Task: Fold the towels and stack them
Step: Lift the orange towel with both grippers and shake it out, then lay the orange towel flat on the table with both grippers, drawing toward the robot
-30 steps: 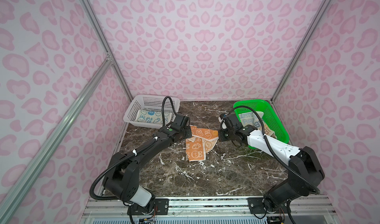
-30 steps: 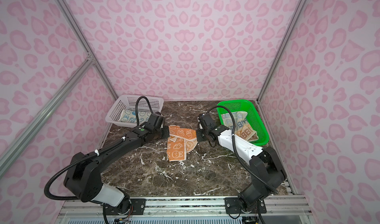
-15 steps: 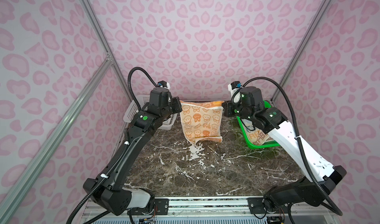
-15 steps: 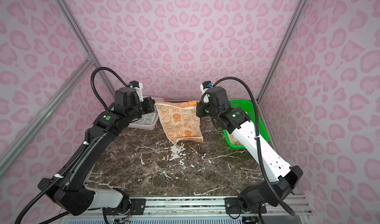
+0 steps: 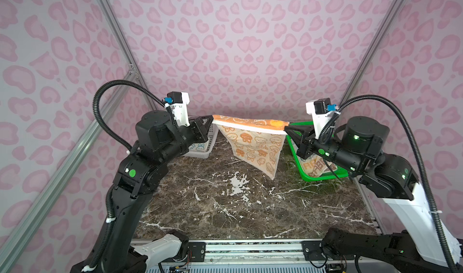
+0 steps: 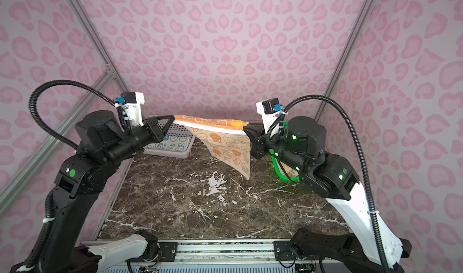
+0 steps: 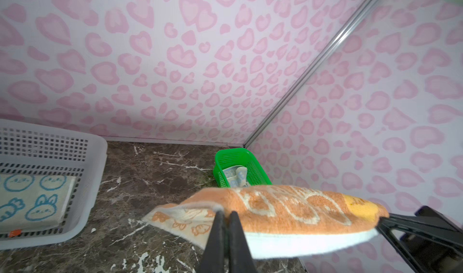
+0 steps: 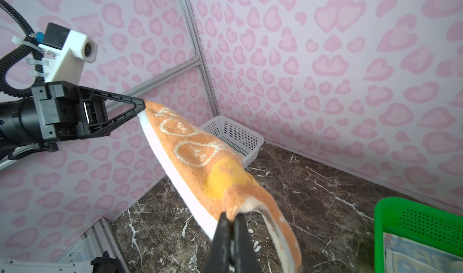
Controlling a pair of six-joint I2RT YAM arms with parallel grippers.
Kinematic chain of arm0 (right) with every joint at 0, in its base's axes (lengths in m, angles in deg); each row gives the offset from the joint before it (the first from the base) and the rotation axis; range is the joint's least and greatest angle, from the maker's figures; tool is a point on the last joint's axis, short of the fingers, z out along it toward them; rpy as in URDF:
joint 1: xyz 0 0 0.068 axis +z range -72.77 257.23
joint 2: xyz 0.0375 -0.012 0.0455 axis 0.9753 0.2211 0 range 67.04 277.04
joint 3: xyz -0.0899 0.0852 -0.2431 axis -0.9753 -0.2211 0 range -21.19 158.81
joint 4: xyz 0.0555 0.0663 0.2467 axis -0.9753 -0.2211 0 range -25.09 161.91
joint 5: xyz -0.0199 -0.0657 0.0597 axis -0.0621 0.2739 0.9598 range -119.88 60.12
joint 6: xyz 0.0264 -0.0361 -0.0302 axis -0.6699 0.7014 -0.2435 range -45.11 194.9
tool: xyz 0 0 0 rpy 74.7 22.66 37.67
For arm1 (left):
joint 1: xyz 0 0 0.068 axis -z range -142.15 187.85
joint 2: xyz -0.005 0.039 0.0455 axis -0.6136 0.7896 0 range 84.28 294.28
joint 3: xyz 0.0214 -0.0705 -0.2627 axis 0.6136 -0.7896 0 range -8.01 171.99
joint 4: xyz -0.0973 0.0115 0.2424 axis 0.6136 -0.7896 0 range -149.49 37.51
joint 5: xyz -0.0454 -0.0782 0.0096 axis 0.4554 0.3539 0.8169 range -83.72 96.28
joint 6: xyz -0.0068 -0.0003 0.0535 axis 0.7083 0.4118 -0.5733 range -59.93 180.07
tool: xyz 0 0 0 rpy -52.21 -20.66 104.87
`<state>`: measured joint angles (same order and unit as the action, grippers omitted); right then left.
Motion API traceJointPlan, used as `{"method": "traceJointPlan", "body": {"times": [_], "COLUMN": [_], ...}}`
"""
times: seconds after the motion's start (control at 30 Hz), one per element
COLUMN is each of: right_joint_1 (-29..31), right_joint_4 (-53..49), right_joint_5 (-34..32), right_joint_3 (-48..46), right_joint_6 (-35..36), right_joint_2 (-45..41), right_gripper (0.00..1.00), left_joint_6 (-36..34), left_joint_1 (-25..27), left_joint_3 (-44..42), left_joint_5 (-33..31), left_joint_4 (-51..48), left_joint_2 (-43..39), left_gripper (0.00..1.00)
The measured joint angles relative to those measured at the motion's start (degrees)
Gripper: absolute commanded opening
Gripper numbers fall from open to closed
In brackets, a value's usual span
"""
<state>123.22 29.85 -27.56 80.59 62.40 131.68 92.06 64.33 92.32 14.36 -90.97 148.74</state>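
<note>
Green basket (image 6: 284, 177) mostly behind right arm (image 6: 305, 139), white basket (image 7: 50, 144) cut off

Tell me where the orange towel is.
In both top views the orange towel hangs above the back middle of the marble table, stretched between the left gripper and right gripper, white basket on its left, green basket on its right.

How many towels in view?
3: orange towel held between left gripper and right gripper; folded towel in white basket; lettered towel in green basket. More may hide underneath.
</note>
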Motion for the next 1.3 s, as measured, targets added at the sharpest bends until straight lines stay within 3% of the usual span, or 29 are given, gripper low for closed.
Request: {"method": "traceJointPlan", "body": {"times": [0.17, 0.3, 0.5, 0.7, 0.83, 1.07, 1.17, 1.3], "right_joint_1": [0.5, -1.0, -17.4, -25.6, -27.8, -30.3, -30.1, -29.6], "right_joint_4": [0.1, -1.3, -2.3, 0.0, 3.7, 6.1, 7.5, 9.9], "right_joint_5": [4.6, 4.9, 12.1, 20.1, 22.5, 24.8, 25.0, 24.9], "right_joint_3": [-0.1, 2.7, -0.2, -9.1, -11.6, -7.7, -10.9, -18.9], "right_joint_6": [0.0, -0.5, -4.1, -7.5, -9.0, -9.7, -9.8, -10.2], "right_joint_2": [-3.8, -1.9, 7.8, 20.8, 28.3, 41.4, 42.4, 40.6], "right_gripper": [0.0, 0.0, 0.0, 0.0, 0.0, 0.0, 0.0, 0.0], "left_joint_6": [3.2, 4.0, 3.3, 1.9, 1.5, -0.3, -0.4, -0.4], "left_joint_1": [0.5, -0.3, -3.8, -7.6, -9.2, -10.1, -10.1, -9.7], "left_joint_3": [3.6, 8.5, 4.5, -6.1, -8.8, -4.3, -5.8, -14.9], "left_joint_5": [3.5, 4.3, 3.8, 4.7, 6.1, 6.6, 7.0, 7.7], "left_joint_4": [-2.6, -5.0, -6.0, -2.0, 1.6, 5.1, 6.6, 10.0], "left_joint_2": [-2.0, 1.1, 10.4, 20.0, 27.9, 41.5, 42.4, 39.9], "left_gripper": [0.02, 0.02, 0.03, 0.03, 0.03, 0.03, 0.03, 0.03]}}
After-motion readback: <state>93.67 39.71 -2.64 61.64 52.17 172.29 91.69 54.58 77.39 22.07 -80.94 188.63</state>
